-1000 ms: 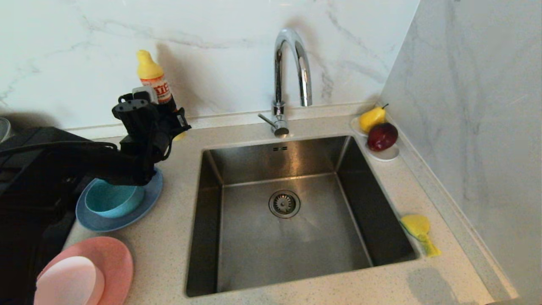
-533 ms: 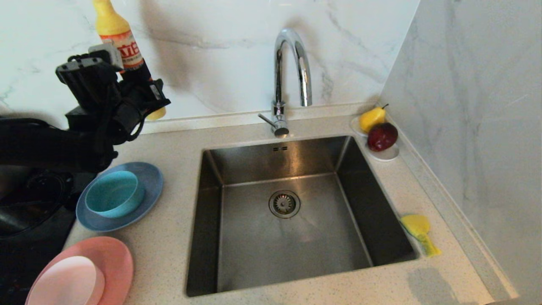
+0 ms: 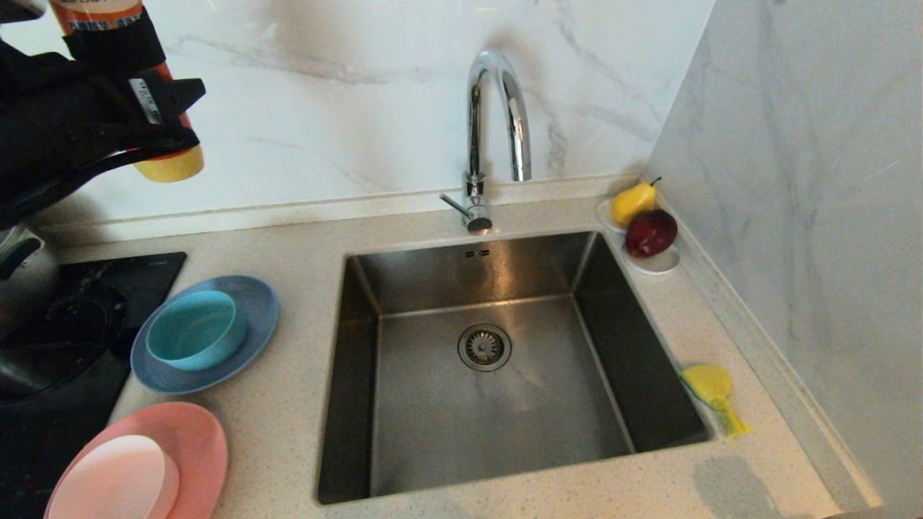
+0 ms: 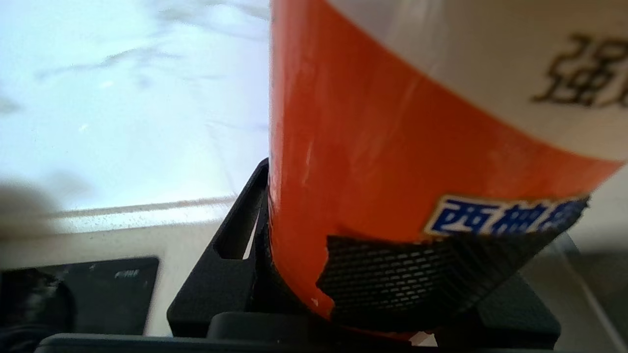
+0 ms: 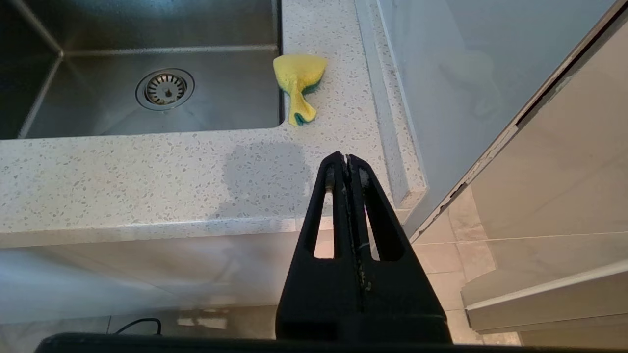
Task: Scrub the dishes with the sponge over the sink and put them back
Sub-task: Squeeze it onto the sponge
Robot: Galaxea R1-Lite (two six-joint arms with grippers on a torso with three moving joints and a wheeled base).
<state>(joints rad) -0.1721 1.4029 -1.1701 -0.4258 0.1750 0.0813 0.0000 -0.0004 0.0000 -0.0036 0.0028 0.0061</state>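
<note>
Orange detergent bottle (image 3: 155, 155) clamped in left pincer (image 3: 119, 79), high above counter; right pincer (image 5: 347, 158) closed, empty.

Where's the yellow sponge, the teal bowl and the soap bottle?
sponge (image 3: 710, 386): head view, on its yellow top.
teal bowl (image 3: 191, 331): head view, inside its hollow.
soap bottle (image 4: 392, 147): left wrist view, on its orange label.

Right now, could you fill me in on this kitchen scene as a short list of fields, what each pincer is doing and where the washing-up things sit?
left pincer: raised at upper left, shut on the bottle
right pincer: shut, empty, higher than the counter top
sponge: on the counter right of the sink
teal bowl: on the blue plate
pale bowl: on the pink plate
sink: no dishes in it
</note>
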